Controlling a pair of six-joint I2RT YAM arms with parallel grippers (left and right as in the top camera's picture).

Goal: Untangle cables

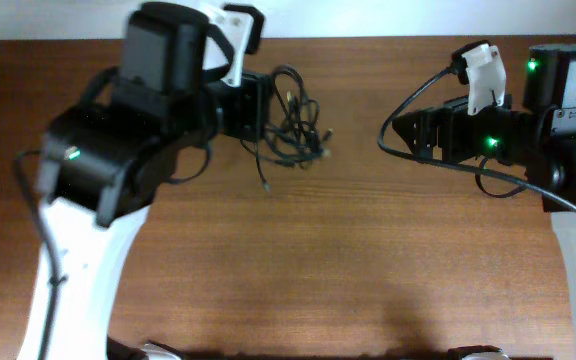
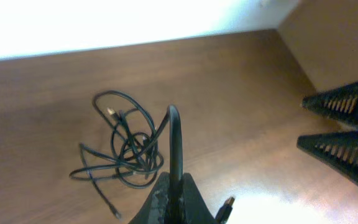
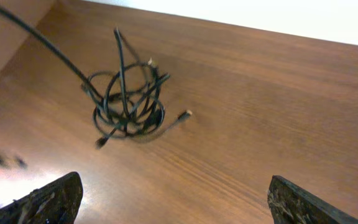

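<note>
A knotted bundle of thin black cables (image 1: 293, 128) hangs in the air over the wooden table at the back centre. It also shows in the left wrist view (image 2: 126, 146) and the right wrist view (image 3: 126, 102). My left gripper (image 2: 174, 198) is shut on one cable strand that arches up from the bundle; a plug end (image 2: 227, 206) hangs beside the fingers. My right gripper (image 3: 173, 193) is wide open and empty, well to the right of the bundle, fingers pointing at it (image 1: 408, 128).
The wooden table (image 1: 368, 250) runs to a white wall at the back. The left arm's bulk (image 1: 118, 130) hangs over the table's left part. The right arm's thick wiring (image 1: 418, 100) loops near its gripper.
</note>
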